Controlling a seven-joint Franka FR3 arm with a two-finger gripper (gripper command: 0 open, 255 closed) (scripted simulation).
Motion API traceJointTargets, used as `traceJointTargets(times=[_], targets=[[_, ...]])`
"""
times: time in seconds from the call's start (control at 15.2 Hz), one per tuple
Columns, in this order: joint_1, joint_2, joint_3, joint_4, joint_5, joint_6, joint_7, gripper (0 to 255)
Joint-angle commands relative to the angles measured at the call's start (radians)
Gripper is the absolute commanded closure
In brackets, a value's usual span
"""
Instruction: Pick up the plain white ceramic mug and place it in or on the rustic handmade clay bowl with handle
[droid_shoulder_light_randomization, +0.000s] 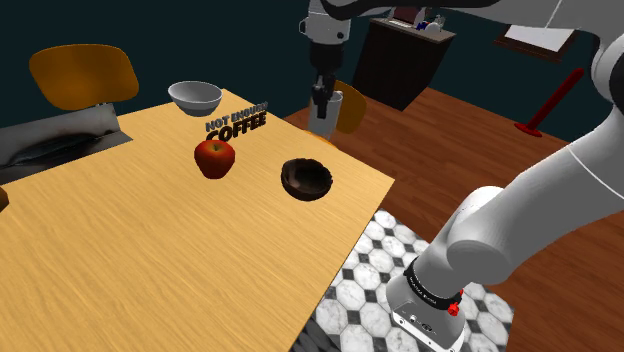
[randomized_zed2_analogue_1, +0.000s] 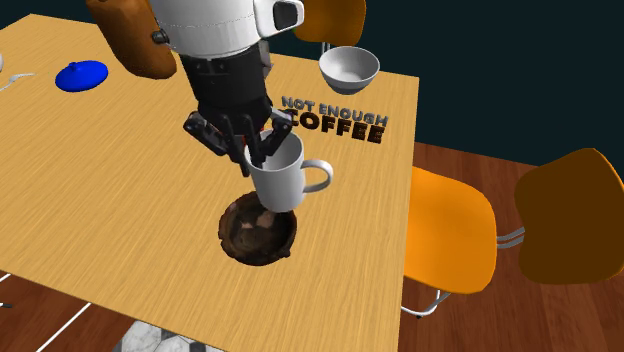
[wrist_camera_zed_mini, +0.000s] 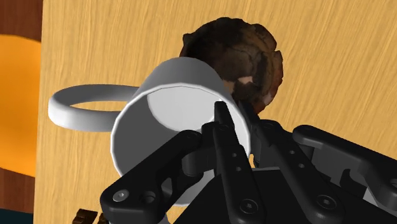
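Looking over a wooden worktop (droid_shoulder_light_randomization: 150, 250) bearing a red apple (droid_shoulder_light_randomization: 214, 158) near its middle. Seeing raised dark lettering (randomized_zed2_analogue_1: 335, 118) spelling NOT ENOUGH COFFEE just beyond the apple, and a pale grey bowl (randomized_zed2_analogue_1: 349, 67) standing upright near the far edge. Spotting a small blue thing (randomized_zed2_analogue_1: 81, 75), possibly a lid, lying well apart toward the second exterior view's left. Finding an orange chair (randomized_zed2_analogue_1: 452, 240) standing just beside the worktop, a brown chair (randomized_zed2_analogue_1: 570, 215) next to it. Noting black-and-white tiles (droid_shoulder_light_randomization: 385, 270) meeting a reddish wood floor (droid_shoulder_light_randomization: 470, 130), and a dark cabinet (droid_shoulder_light_randomization: 395, 65) standing farther off.

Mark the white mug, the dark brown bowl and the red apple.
white mug (randomized_zed2_analogue_1: 275, 188), second exterior view, outer side wall
dark brown bowl (randomized_zed2_analogue_1: 260, 257), second exterior view, near rim
red apple (droid_shoulder_light_randomization: 214, 160), shoulder view, middle of its front
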Motion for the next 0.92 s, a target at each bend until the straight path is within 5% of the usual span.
traceJointTargets(times=[0.0, 0.86], targets=[[0.011, -0.058, 0.014, -0.05, 0.01, -0.01, 0.022, 255], [0.011, -0.041, 0.014, -0.209, 0.008, 0.165, 0.033, 255]])
